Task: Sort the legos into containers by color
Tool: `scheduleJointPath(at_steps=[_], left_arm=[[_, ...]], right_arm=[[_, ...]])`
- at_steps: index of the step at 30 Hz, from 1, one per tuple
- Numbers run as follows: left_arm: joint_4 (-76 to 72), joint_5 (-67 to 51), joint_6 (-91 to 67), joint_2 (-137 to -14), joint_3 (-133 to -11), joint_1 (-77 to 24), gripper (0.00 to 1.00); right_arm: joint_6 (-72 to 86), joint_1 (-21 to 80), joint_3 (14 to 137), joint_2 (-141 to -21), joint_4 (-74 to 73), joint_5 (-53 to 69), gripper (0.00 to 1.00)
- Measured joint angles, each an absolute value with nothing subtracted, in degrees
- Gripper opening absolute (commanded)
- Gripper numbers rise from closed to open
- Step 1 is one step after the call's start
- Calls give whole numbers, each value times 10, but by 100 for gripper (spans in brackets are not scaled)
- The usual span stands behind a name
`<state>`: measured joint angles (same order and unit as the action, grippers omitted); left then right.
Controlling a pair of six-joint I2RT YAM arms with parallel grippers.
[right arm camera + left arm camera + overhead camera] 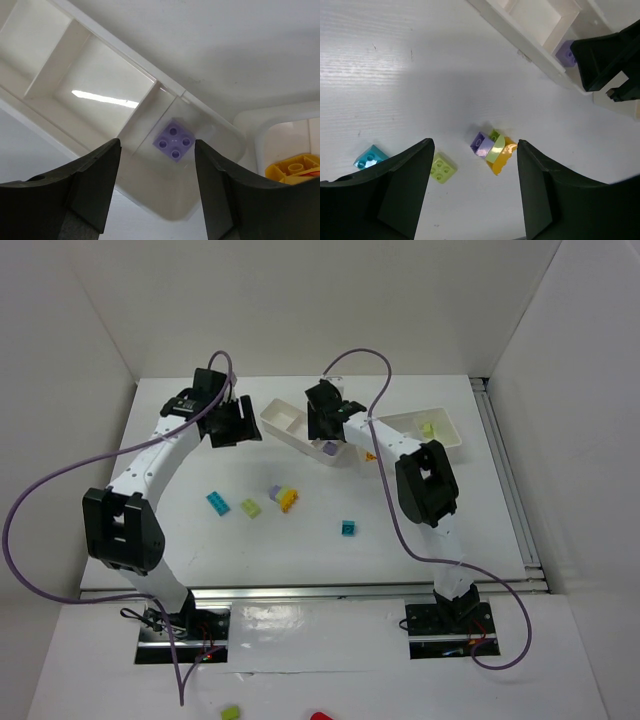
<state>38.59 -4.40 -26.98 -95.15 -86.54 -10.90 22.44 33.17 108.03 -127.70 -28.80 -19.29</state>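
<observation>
This is a robotics lab test cell. A plain white surface is boxed in by bare white panels at the back and both sides. Aluminium rails edge it at the bottom and right of the overhead view. Two robot arms are bolted to metal plates there, and purple cables loop loosely from them. Toy legos and white containers lie on it.

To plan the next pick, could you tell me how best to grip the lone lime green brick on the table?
Probably grip the lime green brick by two opposite side walls, from above: it lies flat, studs up, nothing touching it, but skewed, so turn the left end effector to match.
</observation>
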Motion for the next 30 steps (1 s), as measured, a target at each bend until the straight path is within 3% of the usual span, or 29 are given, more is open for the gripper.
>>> scheduleJointPath(at_steps=[9,16,20,30], left_arm=[[384,-44,-289,-1016,-938,-109,78],[379,-39,-315,-1129,-1020,-109,81],[378,-15,-333,-1201,-1089,-110,81],[379,65,-345,-1369,-1321,-114,81]], right_arm=[[224,333,1060,-1257,-284,-183,70],[213,341,1024,-1191,-282,-161,86],[211,349,993,-1138,-285,-162,90],[201,347,968,-1065,-297,-189,92]])
